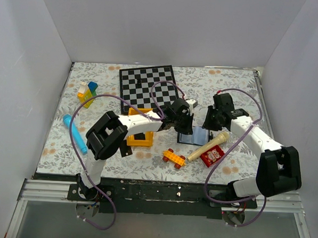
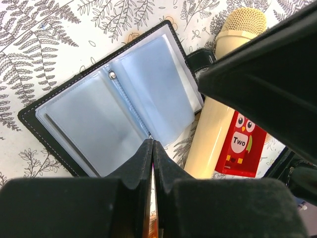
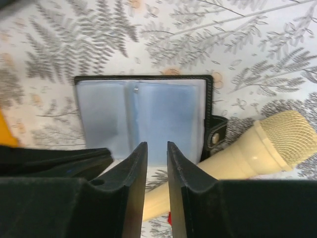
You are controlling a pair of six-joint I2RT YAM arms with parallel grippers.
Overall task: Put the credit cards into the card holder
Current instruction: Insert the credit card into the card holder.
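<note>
left gripper [image 2: 152, 148]: fingers pressed together, only thin slit, nothing seen in it. right gripper [image 3: 157, 153]: fingers little apart, empty. card holder [image 3: 148, 111] lies open and flat just ahead of both tips, between them; both arms about equally near. its long side runs across right gripper, spine points away. pockets look empty. credit cards: none surely seen. toy microphone [image 3: 257, 146] just beside holder, to right.
</note>
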